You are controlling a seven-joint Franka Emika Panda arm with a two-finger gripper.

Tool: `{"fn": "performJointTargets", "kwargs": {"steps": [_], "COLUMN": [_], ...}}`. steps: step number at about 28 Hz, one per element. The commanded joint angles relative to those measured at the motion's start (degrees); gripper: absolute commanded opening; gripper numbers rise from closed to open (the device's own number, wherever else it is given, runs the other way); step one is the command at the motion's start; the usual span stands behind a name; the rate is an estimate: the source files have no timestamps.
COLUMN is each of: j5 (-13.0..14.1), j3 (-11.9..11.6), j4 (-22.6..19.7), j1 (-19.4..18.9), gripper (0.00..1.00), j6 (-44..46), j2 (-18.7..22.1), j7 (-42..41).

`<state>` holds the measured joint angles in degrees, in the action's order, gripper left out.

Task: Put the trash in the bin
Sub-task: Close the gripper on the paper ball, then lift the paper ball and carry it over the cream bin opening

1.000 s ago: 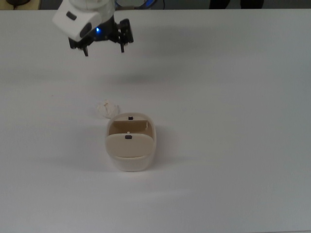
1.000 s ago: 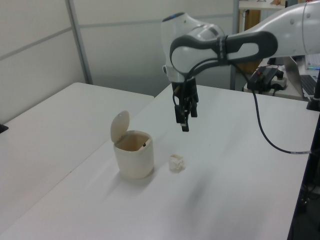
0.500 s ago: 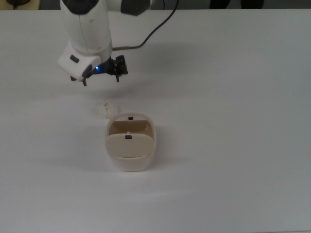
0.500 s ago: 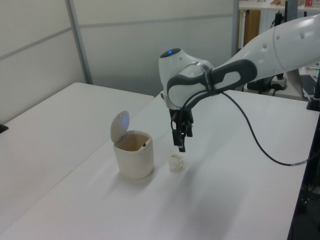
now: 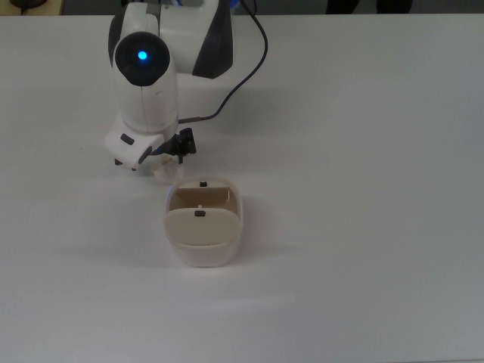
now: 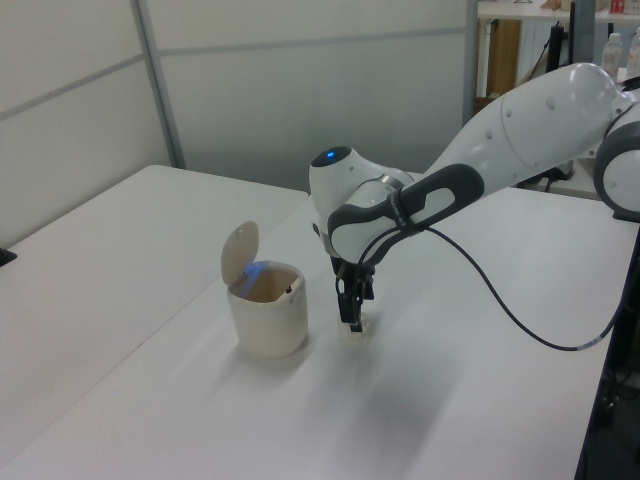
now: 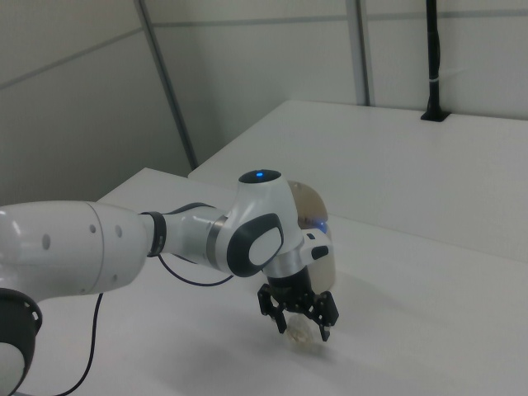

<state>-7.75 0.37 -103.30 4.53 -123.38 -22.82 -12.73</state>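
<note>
The trash [image 5: 165, 176], a small crumpled white paper ball, lies on the white table just beyond the bin in the top view. It is only partly covered there by my gripper [image 5: 159, 165]. My gripper is open and low over the ball, one finger on each side; the right view shows the ball [image 7: 302, 337] between the spread fingers [image 7: 323, 330]. The cream bin [image 5: 203, 227] stands close beside it with its swing lid [image 6: 240, 251] tipped up and the far half open. In the left view my gripper [image 6: 352, 323] hangs right of the bin [image 6: 268, 318].
The arm's black cable [image 6: 500, 310] loops over the table on the left view's right. A second white table [image 6: 90, 260] adjoins on the left view's left. Grey partition walls [image 6: 300, 90] stand behind.
My gripper has come down and toward the bin, from well above the table to around the paper ball. The ball and the bin have not moved.
</note>
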Motion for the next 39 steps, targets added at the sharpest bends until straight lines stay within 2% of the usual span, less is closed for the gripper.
{"fn": "performJointTargets", "kwargs": {"steps": [1, 4, 5, 6, 9, 16, 27, 34, 39], "j5": [-0.78, -0.78, -0.78, -0.69, -0.69, 0.01, 0.27, 3.96, 6.77], "j3": [0.25, 0.25, 0.42, 0.42, 0.42, 0.34, 0.16, 0.69, 1.12], "j4": [-0.15, -0.32, -0.23, -0.15, -0.15, 0.99, 1.70, 5.74, 6.09], "j1": [-0.14, -0.57, -0.66, -0.66, -0.75, -0.49, 0.74, 0.13, -0.92], "gripper": [0.87, 0.77, 0.59, 0.50, 0.41, 0.41, 0.41, 0.41, 0.41], "j6": [-2.83, -3.10, -3.19, -3.19, -3.19, -3.01, -2.57, -4.32, -9.94], "j2": [-0.82, -1.17, -1.26, -1.35, -1.35, 0.23, 8.05, 7.71, 7.35], "j7": [-0.89, -0.89, -0.80, -0.71, -0.54, -0.19, -0.19, -0.01, 0.17]}}
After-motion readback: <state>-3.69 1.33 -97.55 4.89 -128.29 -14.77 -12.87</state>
